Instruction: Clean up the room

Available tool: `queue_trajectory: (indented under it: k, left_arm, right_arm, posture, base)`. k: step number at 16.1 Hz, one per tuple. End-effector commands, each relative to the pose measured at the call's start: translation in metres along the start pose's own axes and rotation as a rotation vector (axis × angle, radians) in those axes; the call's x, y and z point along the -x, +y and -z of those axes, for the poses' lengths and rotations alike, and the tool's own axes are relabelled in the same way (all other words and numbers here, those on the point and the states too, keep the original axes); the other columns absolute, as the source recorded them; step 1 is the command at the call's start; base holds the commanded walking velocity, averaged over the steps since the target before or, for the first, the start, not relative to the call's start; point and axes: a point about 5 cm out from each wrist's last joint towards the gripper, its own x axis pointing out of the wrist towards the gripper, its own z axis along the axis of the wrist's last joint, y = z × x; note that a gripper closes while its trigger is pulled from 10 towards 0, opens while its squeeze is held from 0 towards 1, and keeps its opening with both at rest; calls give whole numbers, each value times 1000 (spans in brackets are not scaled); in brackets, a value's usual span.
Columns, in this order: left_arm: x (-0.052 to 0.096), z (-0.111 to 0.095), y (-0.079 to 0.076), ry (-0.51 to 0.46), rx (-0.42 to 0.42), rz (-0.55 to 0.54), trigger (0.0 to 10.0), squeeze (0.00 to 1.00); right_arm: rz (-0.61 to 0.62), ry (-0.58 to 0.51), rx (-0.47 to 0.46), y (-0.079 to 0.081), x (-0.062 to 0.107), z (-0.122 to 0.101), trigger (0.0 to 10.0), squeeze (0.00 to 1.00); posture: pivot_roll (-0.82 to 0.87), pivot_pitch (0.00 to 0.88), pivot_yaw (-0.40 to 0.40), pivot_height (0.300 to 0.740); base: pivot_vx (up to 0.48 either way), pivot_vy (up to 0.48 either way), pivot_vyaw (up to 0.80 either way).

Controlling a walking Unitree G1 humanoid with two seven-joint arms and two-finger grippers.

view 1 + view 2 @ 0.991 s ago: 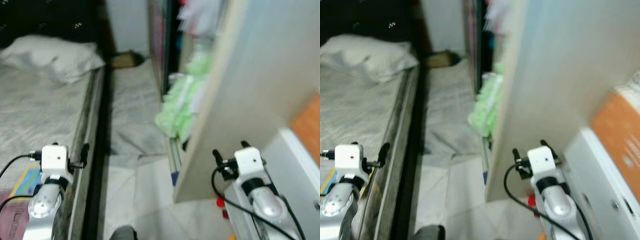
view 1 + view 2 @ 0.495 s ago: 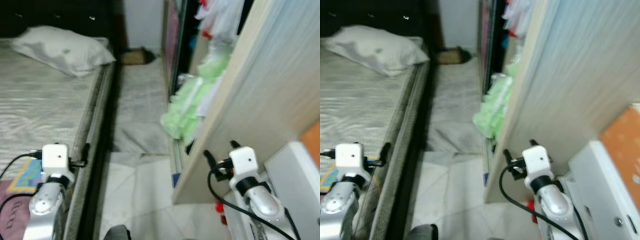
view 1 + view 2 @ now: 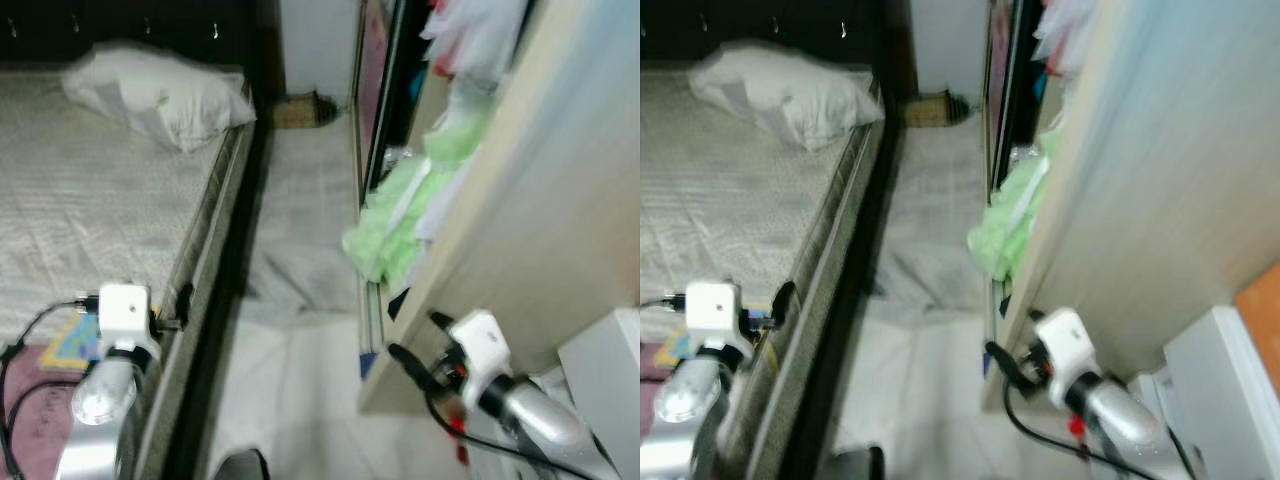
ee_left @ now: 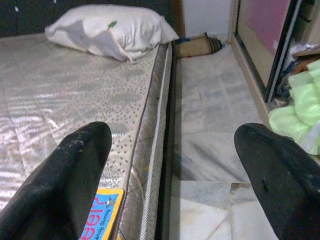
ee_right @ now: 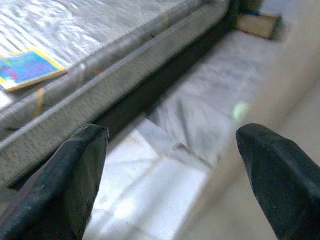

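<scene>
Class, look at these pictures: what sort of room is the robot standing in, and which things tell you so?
Most likely a bedroom: a bare mattress with a white pillow lies on the left, and an open wardrobe with green clothes spilling out stands on the right.

Both arms reach forward at waist height, left hand (image 4: 170, 170) and right hand (image 5: 175, 175) spread wide, holding nothing.

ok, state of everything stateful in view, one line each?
left end effector: open, empty, over the mattress edge
right end effector: open, empty, above the floor
wardrobe: sliding door open
green clothes: spilling out of the wardrobe
pillow: lying on the mattress
</scene>
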Motion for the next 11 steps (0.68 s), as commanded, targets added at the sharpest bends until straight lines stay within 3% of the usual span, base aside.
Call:
queue_trajectory:
  k: [1,3,11]
  left_arm:
    - [-2,-1,-2,3,0,18,10000,0]
    - [-2,-1,-2,3,1,20,10000,0]
    - [-4,-3,-6,-4,6,31,10000,0]
  right_arm:
    - [-45,0,-19,5,3,0,10000,0]
    - [-127,-14,-16,14,0,-5,10000,0]
    - [-78,-78,-11,9,-16,-19,10000,0]
  posture:
    - [-62,101,-45,740]
    - [-58,102,-42,740]
    - [-48,90,-39,740]
  base:
    - [0,0,0]
    - [0,0,391]
    - [0,0,783]
